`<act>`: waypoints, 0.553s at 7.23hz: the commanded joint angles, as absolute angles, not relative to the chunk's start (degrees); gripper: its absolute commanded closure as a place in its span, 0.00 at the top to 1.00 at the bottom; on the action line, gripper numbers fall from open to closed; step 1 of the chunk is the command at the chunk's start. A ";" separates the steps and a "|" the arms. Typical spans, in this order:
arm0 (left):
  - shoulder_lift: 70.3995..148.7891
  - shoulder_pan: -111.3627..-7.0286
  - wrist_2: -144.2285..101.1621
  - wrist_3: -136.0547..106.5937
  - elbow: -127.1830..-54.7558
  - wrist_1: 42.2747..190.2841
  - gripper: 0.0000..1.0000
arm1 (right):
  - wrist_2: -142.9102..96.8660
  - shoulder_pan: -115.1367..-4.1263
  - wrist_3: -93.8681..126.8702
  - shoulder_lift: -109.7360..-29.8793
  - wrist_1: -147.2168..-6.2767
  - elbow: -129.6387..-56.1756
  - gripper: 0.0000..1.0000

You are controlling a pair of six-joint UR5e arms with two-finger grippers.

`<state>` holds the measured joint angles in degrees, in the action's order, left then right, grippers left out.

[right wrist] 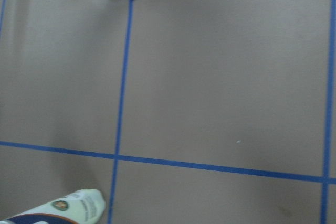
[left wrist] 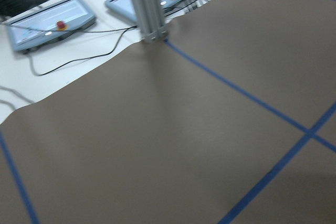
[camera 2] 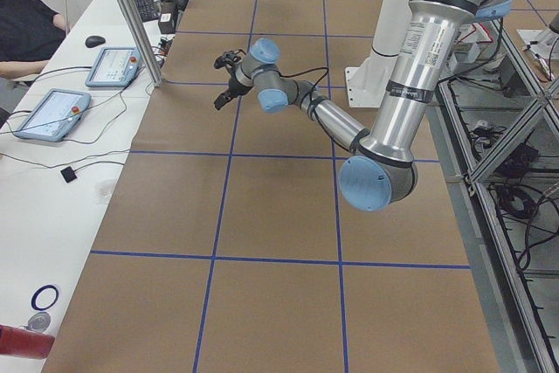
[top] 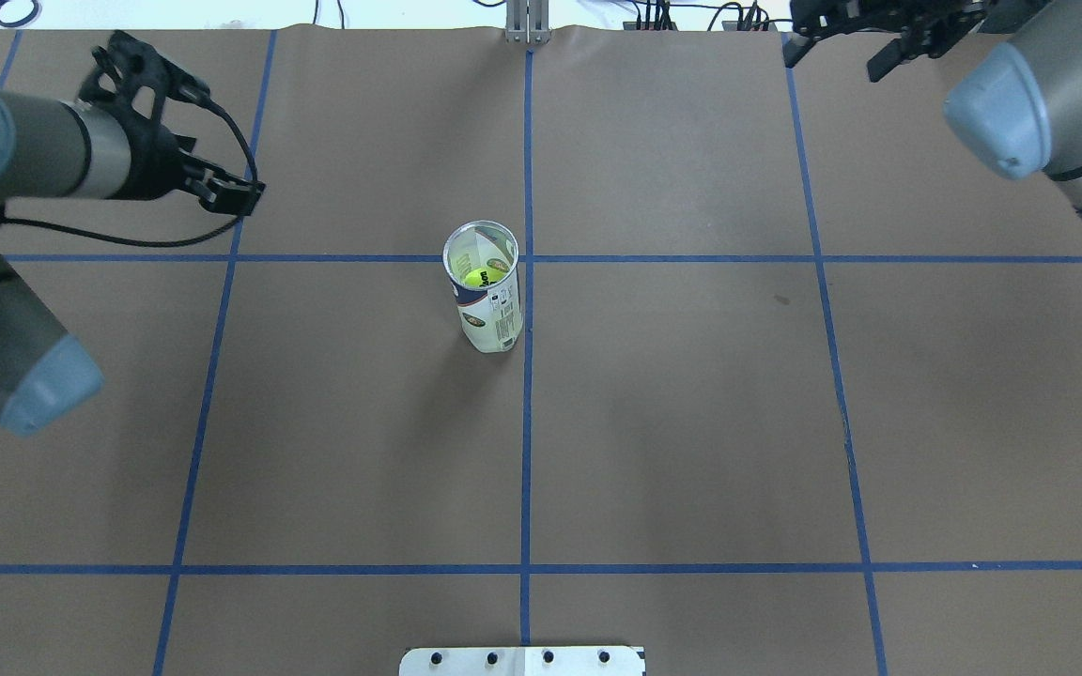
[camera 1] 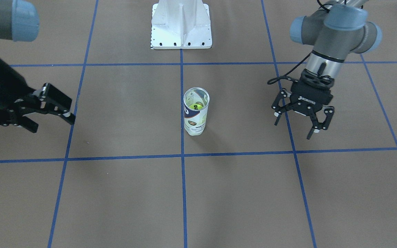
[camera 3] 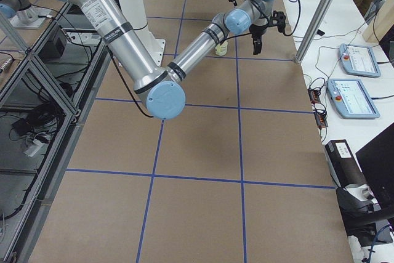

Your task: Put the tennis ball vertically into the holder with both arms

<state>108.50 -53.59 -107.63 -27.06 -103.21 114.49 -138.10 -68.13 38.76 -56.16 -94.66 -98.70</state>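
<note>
The ball (camera 1: 197, 106) sits inside the holder (camera 1: 195, 120), which stands upright in the middle of the table (camera 1: 253, 193), so the job looks done. The left gripper (camera 1: 298, 126) and right gripper (camera 1: 52, 123) hang spread and empty, well off to either side. I'd say nothing is left.
</note>
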 commanded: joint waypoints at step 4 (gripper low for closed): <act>109.60 -73.37 -127.59 -18.19 -98.19 88.78 0.99 | -134.22 -79.53 0.15 -60.99 -105.56 -85.38 0.99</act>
